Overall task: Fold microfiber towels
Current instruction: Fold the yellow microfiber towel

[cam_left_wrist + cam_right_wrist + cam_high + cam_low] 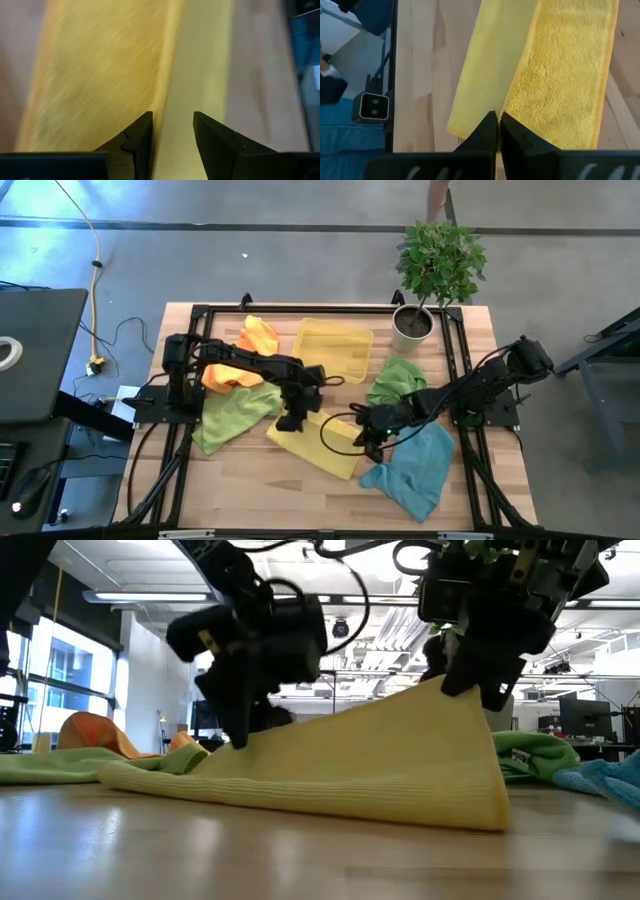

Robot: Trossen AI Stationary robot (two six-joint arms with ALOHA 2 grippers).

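The right gripper has its jaws pinched tight on an edge of the soft yellow microfiber towel, lifting that edge off the pale wooden surface while the rest trails below the jaws. The left gripper moves with jaws partly apart, the towel's fold line running between them, not yet gripping. To fold cleanly, the raised edge should probably travel level over the towel's fold line, landing square.

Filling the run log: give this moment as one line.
stage: folding yellow towel | right gripper: shut on its lifted edge | left gripper: open, over towel | other towels: unfolded
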